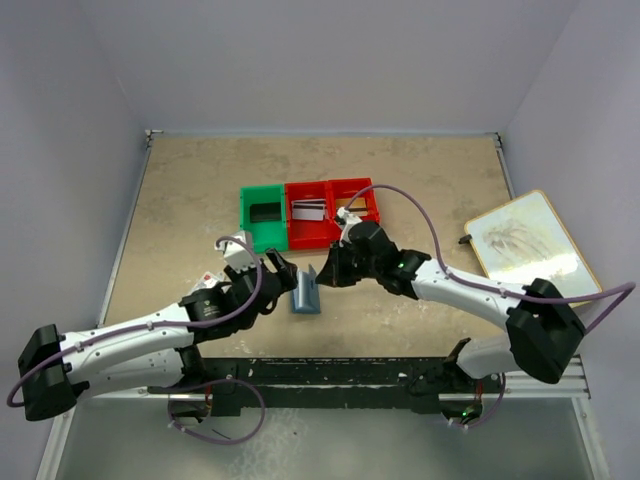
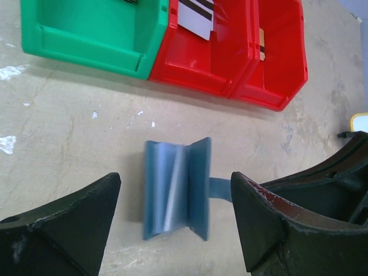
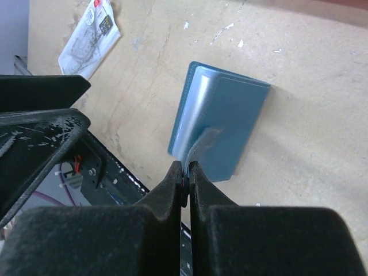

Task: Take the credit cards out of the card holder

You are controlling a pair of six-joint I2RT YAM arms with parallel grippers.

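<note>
Three pale lavender walls are seen around a beige, stone-patterned table (image 1: 180,220) flecked with white scuffs. Toward the table's 12 o'clock side a green bin (image 1: 268,240) and two red bins (image 1: 312,238) are set touching in a row (a pale credit card (image 2: 195,17) with dark stripes is seen in the middle one). A yellow-rimmed white board (image 1: 530,245) is laid at the 3 o'clock edge, and a white packet (image 3: 92,37) with red marks lies flat beside the left arm.

The card holder (image 1: 306,292) is stood half open near the table's centre, at 6 o'clock of the bins and apart from them. The left arm is stretched low from 8 o'clock. The left gripper (image 1: 282,282) is held at the card holder's 9 o'clock with its fingers spread wide, and nothing is touched by them. The right arm is bent in from 4 o'clock. The right gripper (image 3: 185,167) is pinched together on a thin blue flap at the card holder's 2 o'clock edge.
</note>
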